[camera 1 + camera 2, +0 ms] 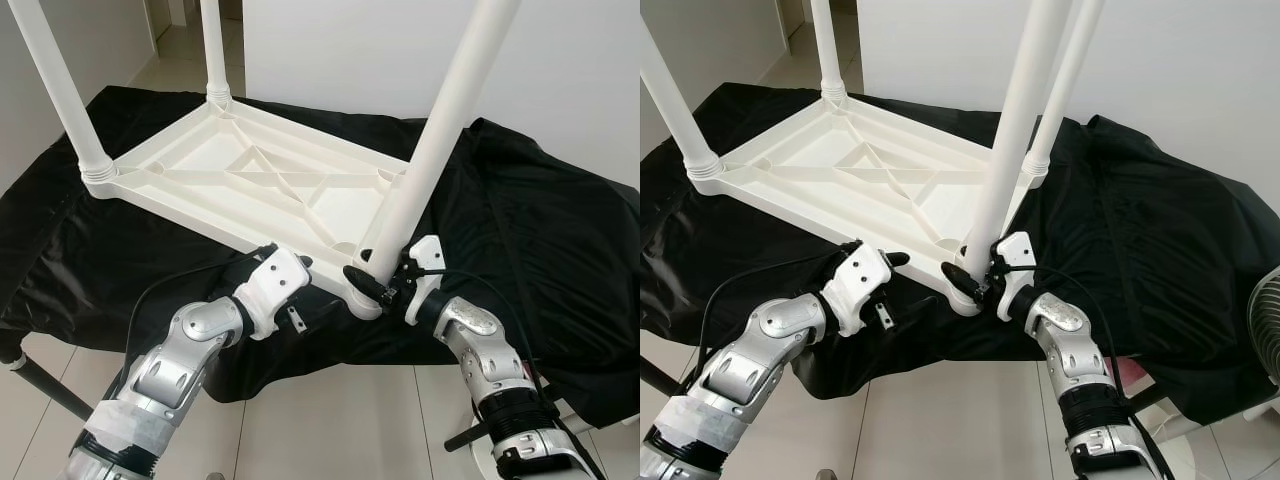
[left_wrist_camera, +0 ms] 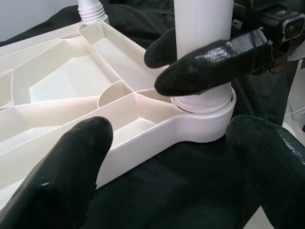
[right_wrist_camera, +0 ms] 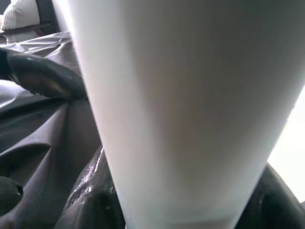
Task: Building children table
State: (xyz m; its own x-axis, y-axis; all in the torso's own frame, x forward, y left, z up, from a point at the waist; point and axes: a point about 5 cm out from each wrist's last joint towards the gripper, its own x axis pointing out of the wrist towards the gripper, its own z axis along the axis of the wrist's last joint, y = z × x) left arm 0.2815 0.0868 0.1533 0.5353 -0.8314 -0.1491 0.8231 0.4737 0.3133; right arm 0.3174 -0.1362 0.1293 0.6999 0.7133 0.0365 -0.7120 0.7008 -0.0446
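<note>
right gripper point(image 1: 372, 281) clamps the near table leg point(image 1: 440, 140) just above its socket on the upturned tabletop point(image 1: 250, 180); left gripper point(image 2: 167, 171) spread wide beside that corner.

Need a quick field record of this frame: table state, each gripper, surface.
table: white plastic children's table top, upside down, legs pointing up
surface: black cloth
right gripper: shut on near-corner white leg, just above its socket
left gripper: open, astride the table top's near corner
other legs: three seated at the remaining corners
</note>
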